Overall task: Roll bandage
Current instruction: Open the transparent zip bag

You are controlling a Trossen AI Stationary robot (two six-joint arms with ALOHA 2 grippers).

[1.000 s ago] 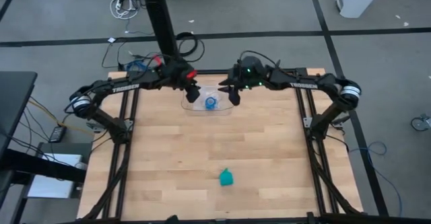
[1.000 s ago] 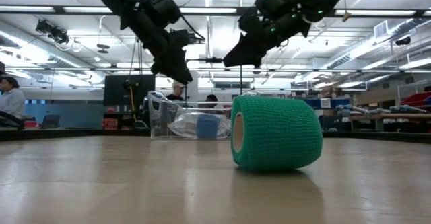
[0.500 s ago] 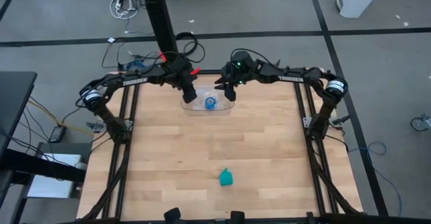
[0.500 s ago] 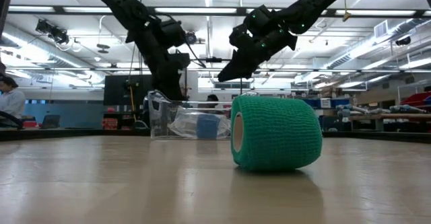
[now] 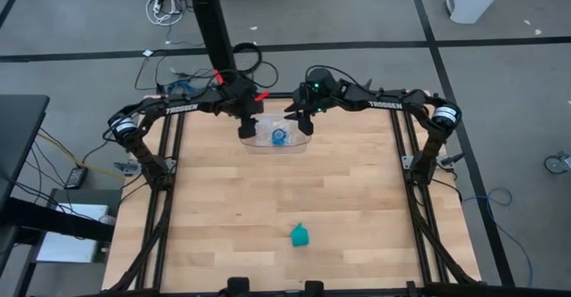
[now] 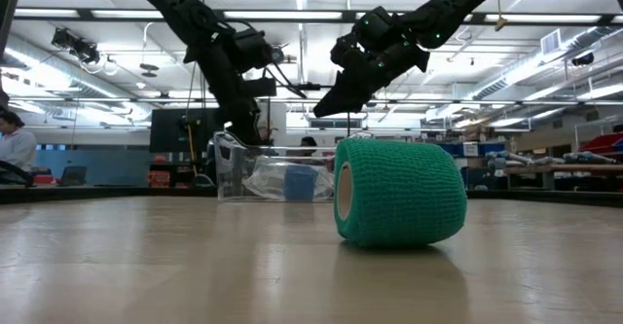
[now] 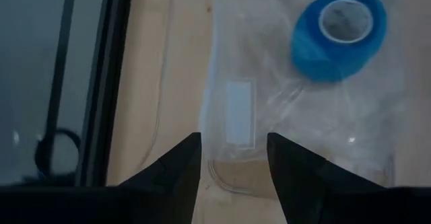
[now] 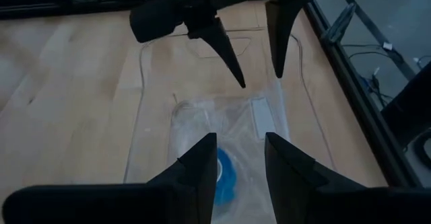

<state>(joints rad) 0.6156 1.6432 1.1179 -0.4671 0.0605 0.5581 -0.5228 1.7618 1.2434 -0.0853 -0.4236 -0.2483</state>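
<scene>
1. At the far edge of the wooden surface point(image 5: 268, 199) sits a clear plastic tray point(image 5: 299, 144); it is the landmark here.
2. Inside the tray: a small bright-blue roll point(image 5: 279, 136) with a pale centre, lying on crinkled clear plastic wrap point(image 7: 269, 109). The roll also shows in the left wrist view point(image 7: 338, 33) and the low view point(image 6: 299, 182).
3. Left claw point(image 5: 247, 127) hangs over the tray's left end, fingers apart with a clear gap, nothing between them. In the left wrist view point(image 7: 232, 158) the fingers point(image 7: 178, 167) point down at the tray's edge.
4. Right claw point(image 5: 293, 118) hangs above the tray's far right part, tilted down toward it. Fingers part-way apart, holding nothing. In the right wrist view point(image 8: 239, 160) the gap frames the tray, with the blue roll point(image 8: 224, 173) just below the fingers.
5. The left claw's two pointed tips point(image 8: 232, 62) also show in the right wrist view, across the tray.
6. The bandage point(image 5: 300, 235), teal-green and rolled into a stubby cylinder, lies well apart from the tray toward the near edge of the surface, untouched. In the low view it point(image 6: 399, 192) lies on its side in front of the tray point(image 6: 234, 173).
7. Both arms show above the tray in the low view: left claw point(image 6: 243, 127), right claw point(image 6: 331, 105).
</scene>
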